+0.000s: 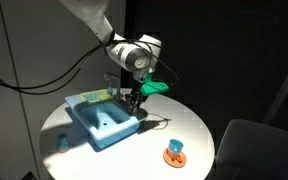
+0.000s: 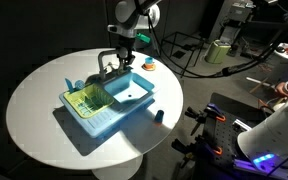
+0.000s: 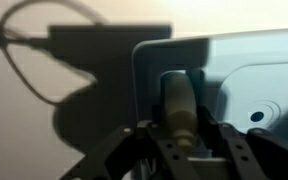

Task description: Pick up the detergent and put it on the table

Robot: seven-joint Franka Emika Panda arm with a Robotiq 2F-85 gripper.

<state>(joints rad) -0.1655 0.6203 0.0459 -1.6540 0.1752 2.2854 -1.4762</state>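
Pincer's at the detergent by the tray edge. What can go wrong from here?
1. In the wrist view the detergent sits between the fingers of the pincer, close against the blue tray wall. A finger may catch the rim and drag the tray.
2. The bottle is slim and rounded, so an off-centre close could make it slip out.
3. Bare table beside the tray runs close to the edge, so a release too far out might lose the bottle.
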